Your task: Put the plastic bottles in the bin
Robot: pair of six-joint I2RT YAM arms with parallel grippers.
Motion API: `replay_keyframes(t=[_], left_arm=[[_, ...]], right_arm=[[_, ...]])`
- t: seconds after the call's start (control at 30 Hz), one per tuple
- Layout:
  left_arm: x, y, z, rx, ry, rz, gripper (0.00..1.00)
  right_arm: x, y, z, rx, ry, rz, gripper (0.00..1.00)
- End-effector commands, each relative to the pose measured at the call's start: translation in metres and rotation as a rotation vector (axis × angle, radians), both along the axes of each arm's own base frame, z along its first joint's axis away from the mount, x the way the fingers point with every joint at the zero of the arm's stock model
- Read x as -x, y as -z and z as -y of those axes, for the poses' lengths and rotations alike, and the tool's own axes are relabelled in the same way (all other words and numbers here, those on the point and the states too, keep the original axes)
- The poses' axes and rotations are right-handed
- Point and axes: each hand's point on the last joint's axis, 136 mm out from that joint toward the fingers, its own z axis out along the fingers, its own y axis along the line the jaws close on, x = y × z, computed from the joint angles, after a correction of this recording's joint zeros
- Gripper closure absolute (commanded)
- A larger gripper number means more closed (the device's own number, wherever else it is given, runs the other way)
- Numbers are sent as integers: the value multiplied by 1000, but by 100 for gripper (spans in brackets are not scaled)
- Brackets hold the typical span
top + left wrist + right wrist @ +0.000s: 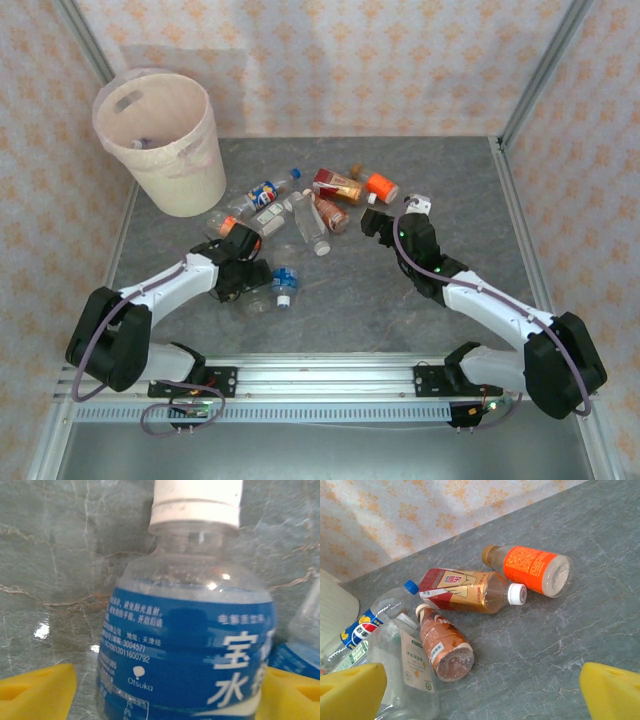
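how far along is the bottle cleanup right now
Early. Done: little to show; the bin holds something small, too small to identify. In hand: the left hand straddles a blue-labelled bottle, not yet closed on it. Left: the pile of bottles on the table, including the orange-labelled bottle; the right hand hangs open near it.

Grey veined tabletop (350, 295) lies under the right gripper (480, 680); ahead of it and to either side rise cream walls (350, 60) printed with orange flowers, joined by aluminium posts (537, 75). Behind it runs an aluminium rail (330, 372). Light is even.
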Motion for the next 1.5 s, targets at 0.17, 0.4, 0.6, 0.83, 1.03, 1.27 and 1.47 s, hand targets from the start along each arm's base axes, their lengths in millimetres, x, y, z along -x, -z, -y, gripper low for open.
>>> replay_keyframes(t=[0.17, 0.4, 0.6, 0.83, 1.03, 1.27, 1.47], left_arm=[[-6, 15, -2, -12, 33, 9, 19], [-13, 15, -13, -25, 42, 29, 32], [-16, -7, -30, -108, 6, 77, 49], [-19, -75, -52, -186, -52, 218, 67], [-38, -156, -56, -142, -122, 483, 64], [-86, -255, -72, -139, -295, 918, 64], [-125, -348, -90, -256, -348, 1150, 63]], right_arm=[[-2, -6, -10, -4, -61, 33, 1], [-1, -27, -24, -7, -155, 109, 1], [1, -36, -13, 3, -113, 147, 1], [3, -41, -11, 6, -111, 163, 1], [3, -47, -16, -18, -131, 186, 1], [8, -65, -40, -101, -254, 233, 1], [11, -72, -37, -117, -247, 236, 1]])
